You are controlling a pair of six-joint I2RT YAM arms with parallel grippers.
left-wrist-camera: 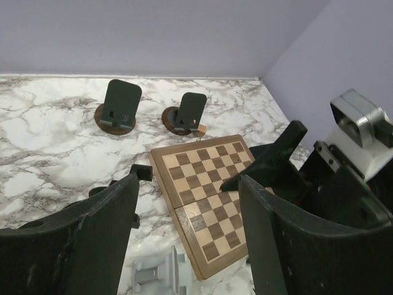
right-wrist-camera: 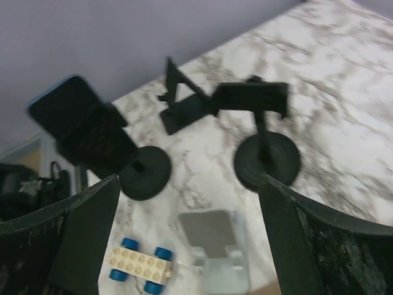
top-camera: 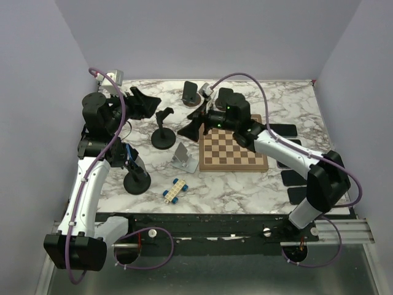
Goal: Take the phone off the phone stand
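Observation:
A dark phone [right-wrist-camera: 73, 118] with a blue edge leans on a black stand with a round base [right-wrist-camera: 144, 172] at the left of the table. In the top view the phone [top-camera: 128, 153] is partly hidden behind my left arm, above the round base [top-camera: 136, 182]. My right gripper [top-camera: 188, 123] is open and empty, above the table between the chessboard and the stands, well apart from the phone. In its wrist view the right gripper [right-wrist-camera: 187, 246] hangs over a silver stand. My left gripper [top-camera: 146, 102] is open and empty, raised at the back left; its wrist view shows the left gripper [left-wrist-camera: 187, 246] facing the chessboard.
An empty black clamp stand [top-camera: 163, 136] stands mid-table, also in the right wrist view [right-wrist-camera: 265, 153]. A silver stand [top-camera: 184, 157], a toy brick car [top-camera: 174, 190], a chessboard [top-camera: 233, 150], two wood-based stands [left-wrist-camera: 116, 110] at the back, and several flat phones [top-camera: 286, 130] along the right edge.

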